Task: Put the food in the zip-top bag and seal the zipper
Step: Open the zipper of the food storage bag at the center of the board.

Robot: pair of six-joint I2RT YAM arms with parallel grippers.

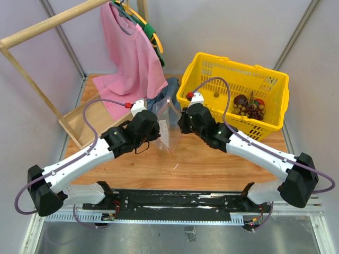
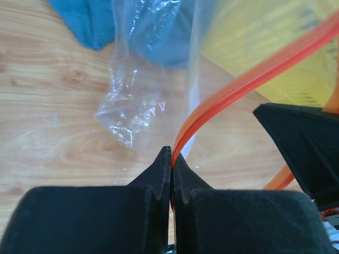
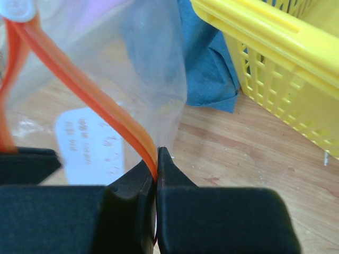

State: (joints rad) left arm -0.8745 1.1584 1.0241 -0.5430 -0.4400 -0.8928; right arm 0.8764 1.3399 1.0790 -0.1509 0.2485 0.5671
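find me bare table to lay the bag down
Best patch: bare wood between the left arm and right arm, in front of the bag. A thin strip lies between the basket and the right arm. Crowded behind the bag: blue cloth, pink shirt.

We see faint print on the zip-top bag's [image 3: 151, 58] white label [image 3: 87, 145], at eight o'clock in the right wrist view, too blurred to read.

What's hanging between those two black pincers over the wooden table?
A crinkly clear plastic bag, seen from overhead. The left pincer and right pincer each pinch the orange-red strip along its mouth.
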